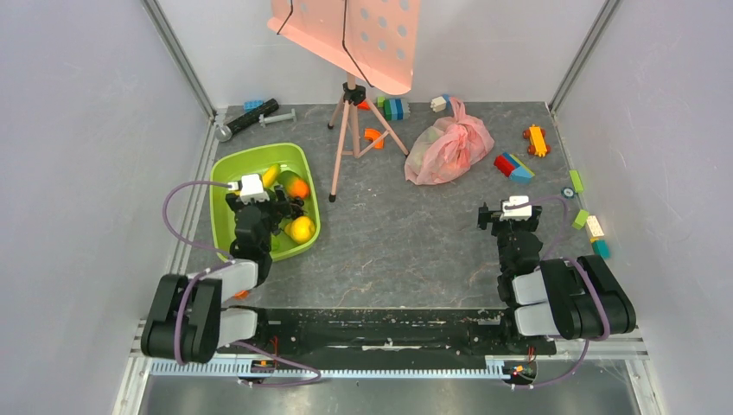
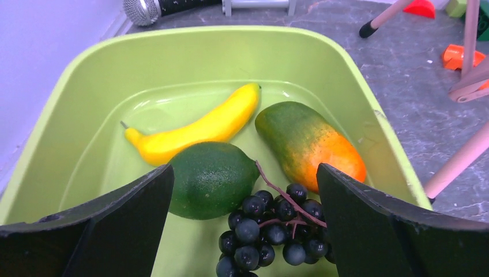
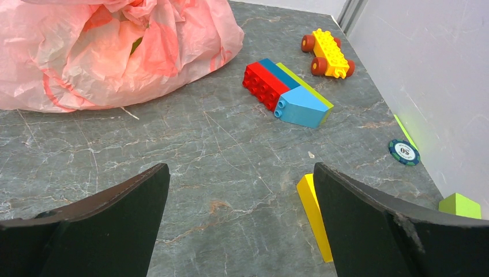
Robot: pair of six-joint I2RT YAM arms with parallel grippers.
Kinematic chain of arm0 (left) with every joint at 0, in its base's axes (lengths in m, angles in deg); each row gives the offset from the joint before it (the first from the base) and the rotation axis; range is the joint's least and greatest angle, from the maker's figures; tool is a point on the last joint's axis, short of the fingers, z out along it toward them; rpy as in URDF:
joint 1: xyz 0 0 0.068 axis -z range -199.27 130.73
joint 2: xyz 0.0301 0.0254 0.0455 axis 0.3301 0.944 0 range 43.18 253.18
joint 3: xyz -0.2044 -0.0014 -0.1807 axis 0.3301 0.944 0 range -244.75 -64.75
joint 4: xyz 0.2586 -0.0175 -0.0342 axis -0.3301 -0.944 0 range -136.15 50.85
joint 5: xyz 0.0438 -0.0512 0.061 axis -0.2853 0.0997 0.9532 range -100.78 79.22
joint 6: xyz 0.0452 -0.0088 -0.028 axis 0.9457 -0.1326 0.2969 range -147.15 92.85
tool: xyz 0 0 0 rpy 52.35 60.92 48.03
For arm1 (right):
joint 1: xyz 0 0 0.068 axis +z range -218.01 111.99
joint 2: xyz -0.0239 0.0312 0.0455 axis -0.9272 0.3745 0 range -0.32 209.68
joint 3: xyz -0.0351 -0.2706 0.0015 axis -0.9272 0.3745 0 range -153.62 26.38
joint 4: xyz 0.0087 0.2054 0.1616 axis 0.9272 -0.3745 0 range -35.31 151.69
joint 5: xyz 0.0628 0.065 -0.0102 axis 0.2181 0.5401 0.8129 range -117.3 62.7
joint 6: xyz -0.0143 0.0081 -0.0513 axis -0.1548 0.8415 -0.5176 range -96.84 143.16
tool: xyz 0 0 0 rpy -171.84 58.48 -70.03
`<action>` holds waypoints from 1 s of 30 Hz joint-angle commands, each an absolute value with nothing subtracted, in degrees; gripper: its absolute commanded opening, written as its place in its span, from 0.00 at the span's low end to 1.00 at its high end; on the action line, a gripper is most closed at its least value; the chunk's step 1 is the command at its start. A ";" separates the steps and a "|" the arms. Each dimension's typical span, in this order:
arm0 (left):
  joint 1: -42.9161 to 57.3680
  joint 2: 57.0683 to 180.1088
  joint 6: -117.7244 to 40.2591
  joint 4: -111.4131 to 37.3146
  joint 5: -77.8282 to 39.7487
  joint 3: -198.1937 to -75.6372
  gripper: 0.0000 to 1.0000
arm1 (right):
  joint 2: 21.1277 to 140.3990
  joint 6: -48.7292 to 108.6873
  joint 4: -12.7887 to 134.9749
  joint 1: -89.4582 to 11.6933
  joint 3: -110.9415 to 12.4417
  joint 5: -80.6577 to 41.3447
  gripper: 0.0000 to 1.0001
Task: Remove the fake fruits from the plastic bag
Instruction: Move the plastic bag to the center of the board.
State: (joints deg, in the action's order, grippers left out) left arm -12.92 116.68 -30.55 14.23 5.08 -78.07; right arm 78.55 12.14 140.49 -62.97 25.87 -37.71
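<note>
top view: plastic bag lies on the far right-centre of the counter, bulging, its handles bunched at the far end. its long axis runs from near-left to far-right. right tool sits near of it and a little right, with bare counter between. left tool hangs over the green tub at far left, well apart from the bag, with the tripod stand between them. judgement: the right arm is the nearer one for the next reach.

left wrist: fingers spread apart, clamped on nothing. below and between them are a green fruit and black grapes. beyond those lie a banana and a mango, all inside the tub.

right wrist: fingers apart, empty. the bag fills the far-left corner, crumpled, with a hint of green showing through a fold. toy bricks lie to its right, clear of a straight path. judgement: the reach goes far and left.
</note>
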 commanded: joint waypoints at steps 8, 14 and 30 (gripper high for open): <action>-12.51 98.71 -44.62 -13.66 13.22 -85.97 1.00 | 65.42 12.46 121.34 -62.78 23.32 -38.43 0.98; -12.39 96.62 -57.39 -35.57 16.39 -97.56 1.00 | 63.67 37.35 88.94 -62.83 4.90 -55.33 0.98; -12.43 94.59 -49.66 -67.15 -14.49 -120.05 1.00 | 91.98 37.61 56.84 -62.91 -40.93 -28.89 0.94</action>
